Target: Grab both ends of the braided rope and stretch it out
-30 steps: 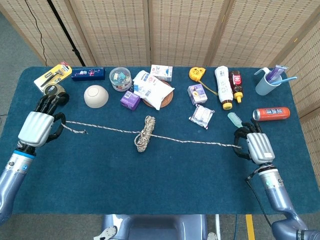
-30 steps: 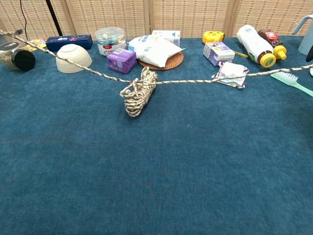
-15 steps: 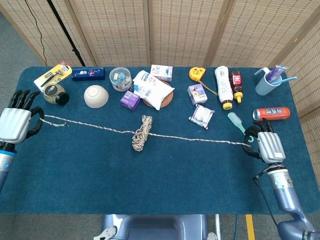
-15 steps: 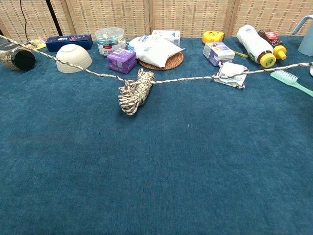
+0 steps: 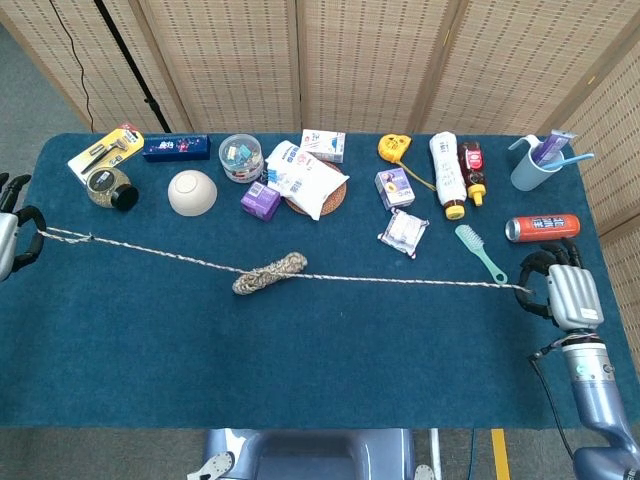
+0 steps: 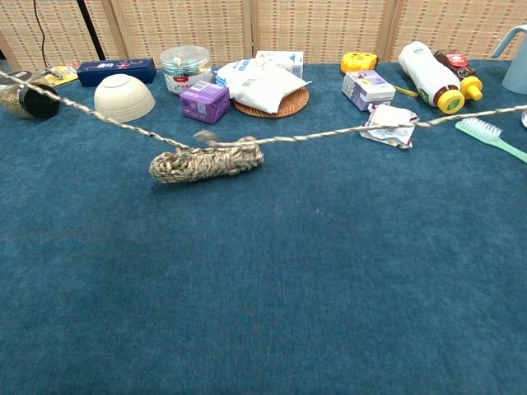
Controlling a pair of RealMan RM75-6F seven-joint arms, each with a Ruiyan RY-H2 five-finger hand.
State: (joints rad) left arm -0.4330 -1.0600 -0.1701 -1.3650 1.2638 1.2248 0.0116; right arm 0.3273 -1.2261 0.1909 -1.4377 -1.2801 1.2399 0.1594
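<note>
And there it goes: our left hand has swung right out to the table's left edge, only partly in frame now, while our right hand has slid further out toward the right edge, and the braided rope between them has drawn into a long, near-straight line across the blue cloth. The coiled bundle at mid-span, which hung upright a moment ago, has flipped to lie sideways along the line (the chest view shows it blurred, so it is likely swinging). We judge the stretch nearly done, though that bundle holds unspent length. Right-hand fingers are curled in tight with the rope end running into them; the left hand's dark fingers are hooked around the other end, a short tail poking out beside them. The rope reads as speckled white-and-brown braid, thin and limp, the bundle a fat cigar of wrapped turns. Behind it sit a smooth cream bowl, a purple box and a mint toothbrush, which lies just beside the taut line.
</note>
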